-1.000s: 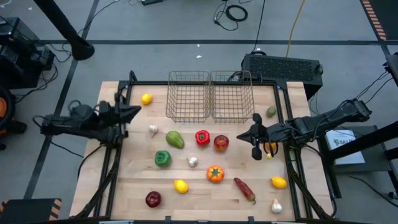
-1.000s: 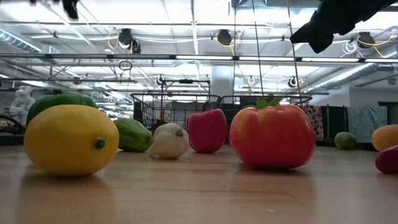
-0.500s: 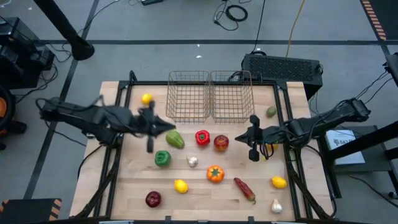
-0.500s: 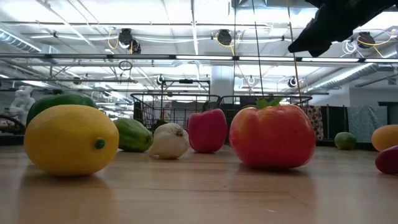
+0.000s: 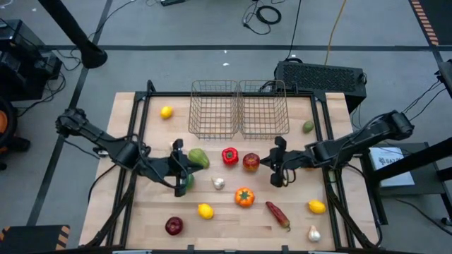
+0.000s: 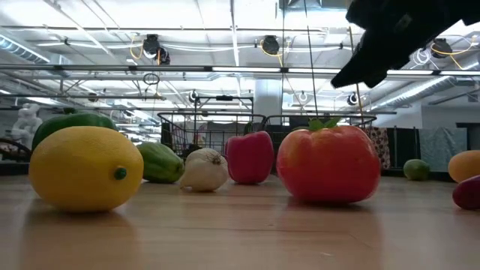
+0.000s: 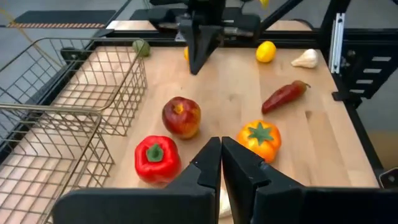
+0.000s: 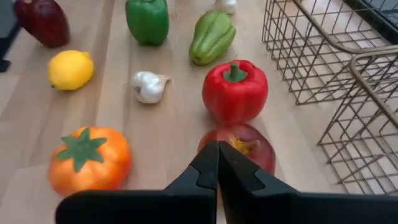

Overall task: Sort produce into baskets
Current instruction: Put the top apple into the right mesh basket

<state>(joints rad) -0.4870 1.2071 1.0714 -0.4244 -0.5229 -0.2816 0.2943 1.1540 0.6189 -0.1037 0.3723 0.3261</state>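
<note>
The produce lies scattered on the wooden table: a red pepper [image 5: 229, 156], a red apple [image 5: 251, 162], a pale green pepper [image 5: 198, 158], a dark green pepper [image 5: 186, 182], garlic [image 5: 219, 183], an orange fruit [image 5: 244, 197], lemons, and a red chilli [image 5: 277, 215]. Two wire baskets [image 5: 213, 113] [image 5: 263, 113] stand side by side at the far edge. My left gripper [image 7: 221, 152] is shut and hangs over the table between the two green peppers [image 5: 189, 168]. My right gripper [image 8: 217, 155] is shut and hovers just right of the red apple [image 5: 266, 164].
A lemon [image 5: 166, 111] lies left of the baskets and a small green fruit [image 5: 308, 127] right of them. A dark red apple [image 5: 174, 226], two lemons [image 5: 205, 211] [image 5: 317, 207] and garlic [image 5: 313, 233] lie near the front edge. A black box [image 5: 321, 76] sits behind the table.
My left arm has swung out from the table's left edge toward the middle, ending by the green peppers. My right gripper has moved toward the table's left, closer to the red apple. No produce has moved.
</note>
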